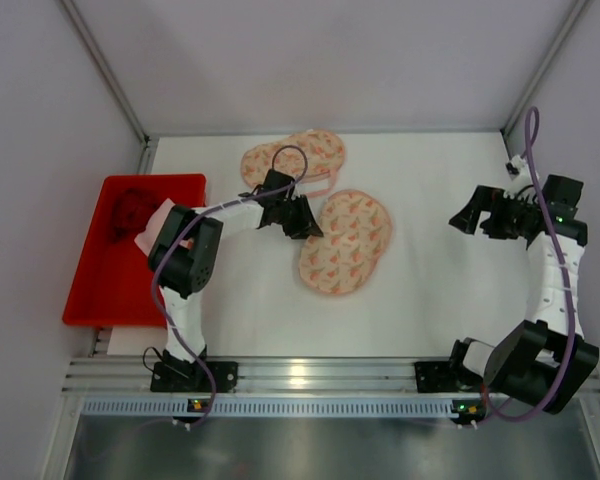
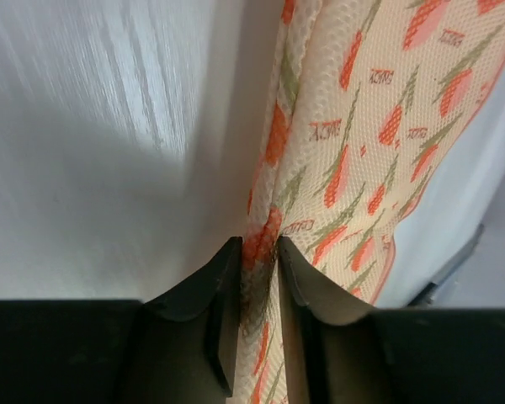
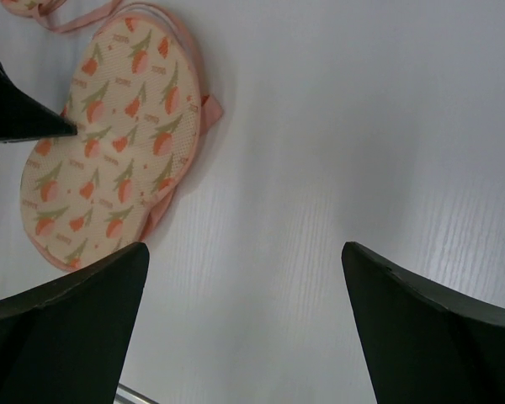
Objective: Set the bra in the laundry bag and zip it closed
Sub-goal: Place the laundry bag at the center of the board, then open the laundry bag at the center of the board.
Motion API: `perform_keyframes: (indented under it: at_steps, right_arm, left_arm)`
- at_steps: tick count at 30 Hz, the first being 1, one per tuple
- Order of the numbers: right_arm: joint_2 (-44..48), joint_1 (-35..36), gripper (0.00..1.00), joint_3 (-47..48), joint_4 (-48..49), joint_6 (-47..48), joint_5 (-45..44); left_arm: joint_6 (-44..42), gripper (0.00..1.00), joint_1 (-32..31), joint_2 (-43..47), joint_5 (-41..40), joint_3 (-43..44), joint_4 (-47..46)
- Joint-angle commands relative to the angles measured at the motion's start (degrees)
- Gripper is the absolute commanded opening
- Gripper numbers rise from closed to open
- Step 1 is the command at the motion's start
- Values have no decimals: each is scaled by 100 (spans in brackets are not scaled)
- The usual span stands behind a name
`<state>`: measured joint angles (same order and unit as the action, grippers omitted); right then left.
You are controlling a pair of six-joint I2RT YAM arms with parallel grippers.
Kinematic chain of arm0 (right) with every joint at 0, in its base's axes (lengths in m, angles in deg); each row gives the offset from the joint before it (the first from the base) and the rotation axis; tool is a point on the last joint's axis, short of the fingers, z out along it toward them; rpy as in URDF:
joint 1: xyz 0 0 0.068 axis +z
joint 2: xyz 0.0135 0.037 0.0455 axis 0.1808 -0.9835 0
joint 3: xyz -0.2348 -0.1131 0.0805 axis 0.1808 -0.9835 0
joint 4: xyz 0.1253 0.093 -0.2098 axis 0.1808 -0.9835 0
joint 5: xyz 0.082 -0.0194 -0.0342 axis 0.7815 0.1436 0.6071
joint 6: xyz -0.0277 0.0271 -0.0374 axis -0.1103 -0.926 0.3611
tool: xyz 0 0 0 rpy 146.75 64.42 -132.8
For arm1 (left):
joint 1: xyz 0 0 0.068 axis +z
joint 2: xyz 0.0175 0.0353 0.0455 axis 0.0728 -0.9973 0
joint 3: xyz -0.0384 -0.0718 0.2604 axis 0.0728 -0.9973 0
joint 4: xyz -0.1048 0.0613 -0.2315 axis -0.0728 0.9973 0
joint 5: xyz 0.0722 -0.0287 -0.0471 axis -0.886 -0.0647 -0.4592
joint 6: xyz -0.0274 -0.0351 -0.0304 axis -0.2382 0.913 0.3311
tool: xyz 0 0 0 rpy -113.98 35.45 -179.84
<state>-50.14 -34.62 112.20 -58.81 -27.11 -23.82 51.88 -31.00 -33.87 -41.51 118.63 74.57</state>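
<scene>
The laundry bag (image 1: pixel 345 240) is a peach mesh pouch printed with orange tulips, lying on the white table; a second matching lobe (image 1: pixel 295 160) lies behind it. My left gripper (image 1: pixel 305 222) is at the bag's left edge. In the left wrist view its narrow jaws (image 2: pixel 259 244) pinch a raised fold of the bag's mesh (image 2: pixel 379 126). A dark red bundle, the bra (image 1: pixel 130 210), lies in the red tray (image 1: pixel 100 290) at the left. My right gripper (image 1: pixel 467 215) hovers at the far right, open (image 3: pixel 245 248) and holding nothing, with the bag (image 3: pixel 118 143) off to its left.
The red tray sits at the table's left edge beside the left arm. Grey walls close in the table at the back and both sides. A metal rail runs along the near edge. Bare white table lies between the bag and the right gripper.
</scene>
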Motion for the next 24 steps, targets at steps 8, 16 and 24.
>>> perform_keyframes:
  at_steps: [8, 16, 24]
  right_arm:
    - [49, -67, 96, -589, -33, -186, 400]
    - [-206, -478, 93, -800, 239, -722, 864]
    - [-1005, -1665, 93, -580, -446, -610, 1770]
  left_arm:
    - [-2668, 53, -296, 1382, -1438, 779, 731]
    - [-4445, 49, -2114, 1245, -2843, 1332, 1336]
    - [-4966, 48, -3170, -109, -3759, 2291, 1997]
